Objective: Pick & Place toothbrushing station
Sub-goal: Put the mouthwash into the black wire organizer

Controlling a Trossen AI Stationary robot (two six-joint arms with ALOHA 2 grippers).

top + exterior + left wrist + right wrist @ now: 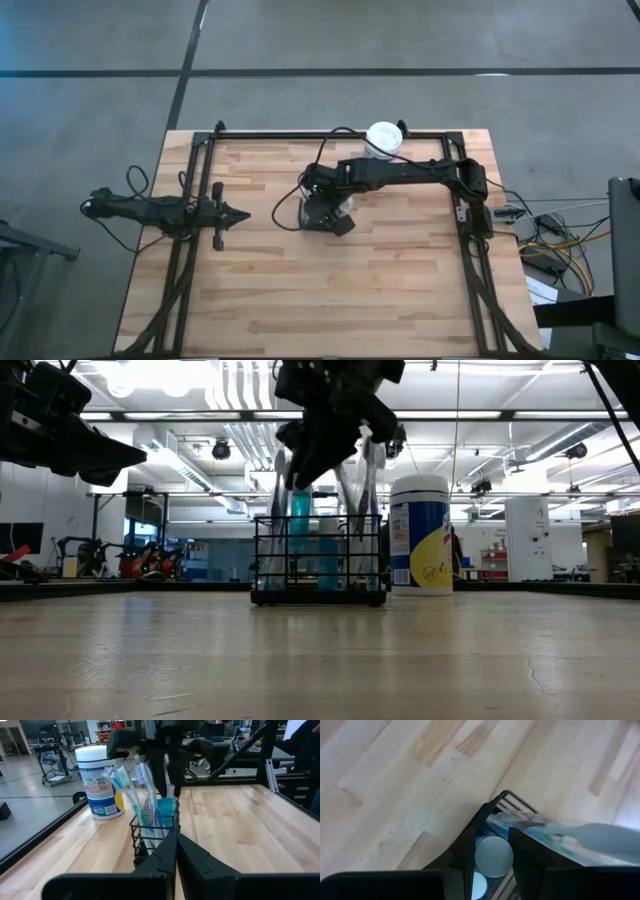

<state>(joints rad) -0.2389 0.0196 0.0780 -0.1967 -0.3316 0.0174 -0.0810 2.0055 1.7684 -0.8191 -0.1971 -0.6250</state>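
**Hovering over the caddy, one teal tube lifted**

Closest to me, my right gripper [490, 855] points down at a tilt over the small black wire-mesh toothbrushing caddy [318, 560]. My fingers are parted a bit, straddling a pale round cap inside it, and I think they're clamping that cap, though I can't be sure about contact.

The caddy sits flat on the light wooden plank table [400, 290], roughly mid-table, with packaged toothbrushes [131, 785] and a teal tube [300, 510] standing in it.

So progress-wise I reckon I'm at the placing stage. Letting go is still left.

Just behind the caddy stands a white cylindrical canister with a yellow-blue label [420, 535], close but apart.

Farther off, my left gripper [232, 213] waits at the table's left side, fingers pressed together, holding nothing.
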